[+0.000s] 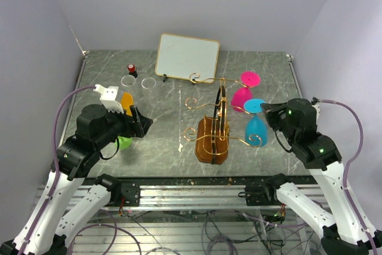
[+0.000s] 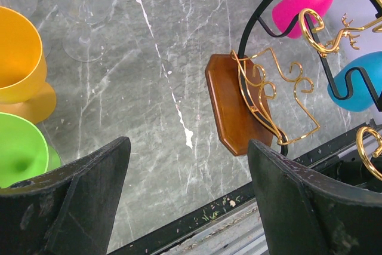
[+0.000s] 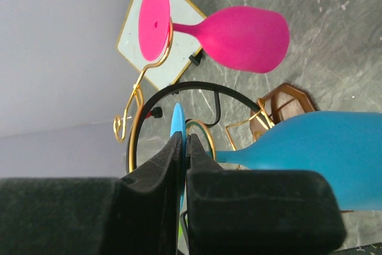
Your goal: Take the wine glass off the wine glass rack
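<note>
The wine glass rack point(image 1: 212, 132), a black metal hoop on a brown wooden eight-sided base with gold wire arms, stands mid-table; its base shows in the left wrist view point(image 2: 236, 103). A blue wine glass point(image 1: 255, 126) hangs upside down at the rack's right side, with a pink wine glass point(image 1: 242, 97) hanging behind it. My right gripper point(image 1: 270, 111) is shut on the blue glass's flat foot; in the right wrist view my gripper point(image 3: 184, 138) pinches the foot edge-on, with the blue bowl point(image 3: 322, 153) to the right. My left gripper point(image 1: 143, 125) is open and empty, left of the rack point(image 2: 188, 165).
A white framed board point(image 1: 187, 57) stands at the back. An orange glass point(image 1: 126, 101), a green glass point(image 1: 124, 143) and two clear glasses point(image 1: 128, 80) sit at the left by my left arm. The pink glass point(image 3: 239, 37) hangs close to the blue one.
</note>
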### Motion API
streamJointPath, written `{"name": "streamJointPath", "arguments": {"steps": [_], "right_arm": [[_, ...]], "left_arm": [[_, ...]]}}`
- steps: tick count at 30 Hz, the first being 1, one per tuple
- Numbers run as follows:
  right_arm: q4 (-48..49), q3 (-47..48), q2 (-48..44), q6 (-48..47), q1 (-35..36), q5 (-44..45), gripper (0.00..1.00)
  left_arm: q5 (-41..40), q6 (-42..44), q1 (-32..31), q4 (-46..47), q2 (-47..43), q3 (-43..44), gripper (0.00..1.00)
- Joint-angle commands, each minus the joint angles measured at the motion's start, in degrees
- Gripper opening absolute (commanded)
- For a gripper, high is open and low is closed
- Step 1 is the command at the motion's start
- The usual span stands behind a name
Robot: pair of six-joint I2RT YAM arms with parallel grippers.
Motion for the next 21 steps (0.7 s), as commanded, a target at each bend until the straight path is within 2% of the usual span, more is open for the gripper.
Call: {"name": "streamJointPath", "arguments": {"steps": [1, 6, 12, 17, 21], "right_arm": [[1.4, -0.4, -2.6, -1.1, 0.0, -2.4, 0.01], [7.5, -3.3, -3.9, -2.4, 0.0, -8.1, 0.01], [13.5, -2.5, -0.5, -4.0, 0.0, -12.6, 0.02], [17.4, -1.6, 2.2, -3.1, 0.0, -11.6, 0.03], [16.9, -1.2, 4.5, 1.8, 0.0, -8.0, 0.04]], "left_arm": [[1.2, 0.1, 0.9, 2.5, 0.2, -0.2, 0.89], [1.3, 0.2, 1.0, 2.4, 0.3, -0.2, 0.89], [1.1, 0.1, 1.0, 2.3, 0.2, -0.3, 0.89], [0.9, 0.1, 1.0, 2.2, 0.2, -0.3, 0.89], [0.8, 0.1, 1.0, 2.0, 0.3, -0.2, 0.89]]}}
